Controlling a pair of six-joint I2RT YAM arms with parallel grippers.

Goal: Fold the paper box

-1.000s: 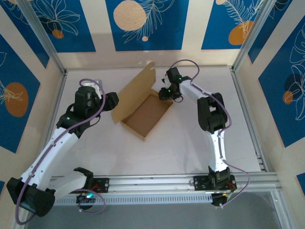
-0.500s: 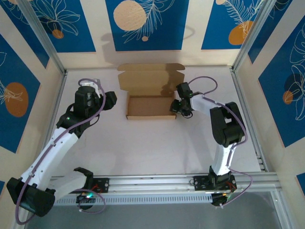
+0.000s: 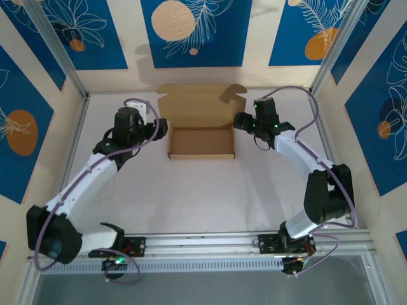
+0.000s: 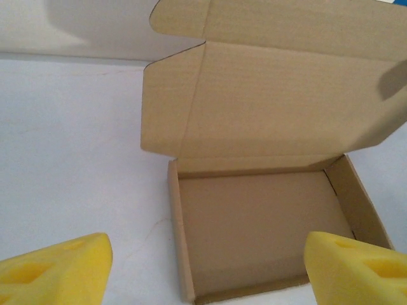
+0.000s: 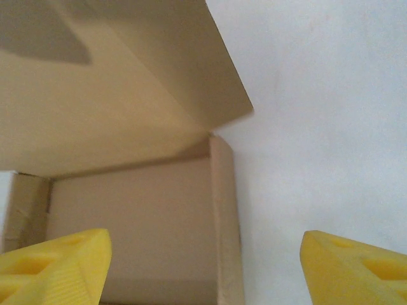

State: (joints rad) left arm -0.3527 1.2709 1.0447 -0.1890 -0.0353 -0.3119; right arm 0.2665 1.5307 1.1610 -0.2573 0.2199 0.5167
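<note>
The paper box (image 3: 200, 143) is a shallow brown cardboard tray lying square to the back wall, its lid (image 3: 202, 105) standing open behind it. My left gripper (image 3: 161, 128) hovers just off the tray's left end, open, with nothing between its yellow fingers. In the left wrist view the tray (image 4: 254, 222) and its raised lid (image 4: 273, 95) lie ahead of the open left gripper (image 4: 206, 279). My right gripper (image 3: 240, 121) is open beside the tray's right end. The right wrist view looks down on the tray's right wall (image 5: 226, 222), between the spread fingers of the right gripper (image 5: 203, 273).
The white table (image 3: 210, 190) stretches in front of the box. Patterned blue and cream walls (image 3: 197, 32) close the back and sides, and a metal rail (image 3: 210, 241) runs along the near edge.
The box has swung from a diagonal pose to square against the back wall. The right gripper has let go and drawn back to the right; the left has moved in. Both jaws have opened wider.
</note>
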